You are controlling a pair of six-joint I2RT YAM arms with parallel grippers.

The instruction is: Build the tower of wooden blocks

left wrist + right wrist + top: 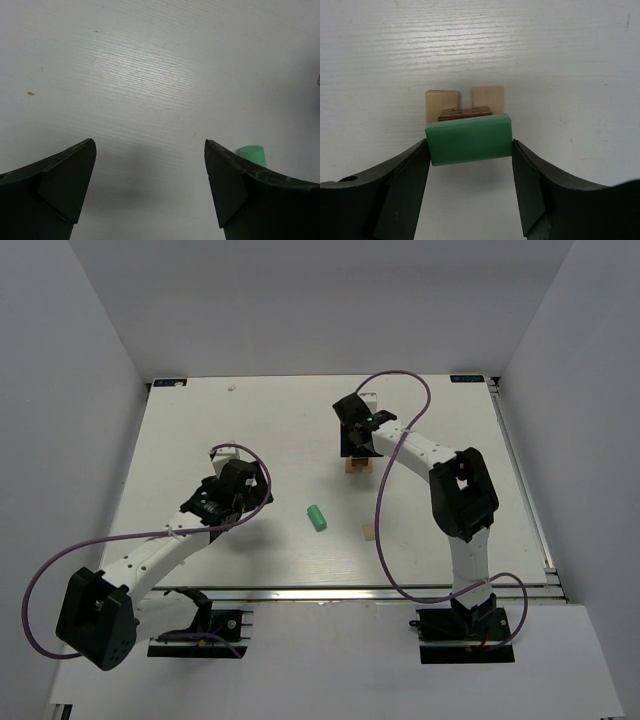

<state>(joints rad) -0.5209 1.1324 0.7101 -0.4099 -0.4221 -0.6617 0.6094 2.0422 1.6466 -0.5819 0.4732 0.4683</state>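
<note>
I see a white worktop (300, 430) with fine lines running across it, like wood grain. Plain pale grey walls (300, 300) stand on the left, the far side and the right. A metal rail (330, 593) runs along the near edge.

I count two arms. The left arm (150, 560) reaches toward the middle of the left half. The right arm (460, 490) reaches toward the far side, a bit right of the middle. Each arm has one purple cable (400, 380) looping off it, so two cables.

The wood block tower (357, 466) sits right under the right jaws, on the far half of the worktop. In the right wrist view I count two tan blocks (442, 102) standing side by side with a gap between them. One dark brown block (465, 114) shows just in front of them. One green block (469, 138) is in front of that. The right jaws press on both ends of the green block and clamp it.

The left jaws are wide apart with nothing between them, over bare worktop.

One green peg (317, 518) lies on its side near the middle, well apart from the tower. It also peeks out behind one jaw in the left wrist view. One small tan piece (368, 532) lies near the peg, on its right.
</note>
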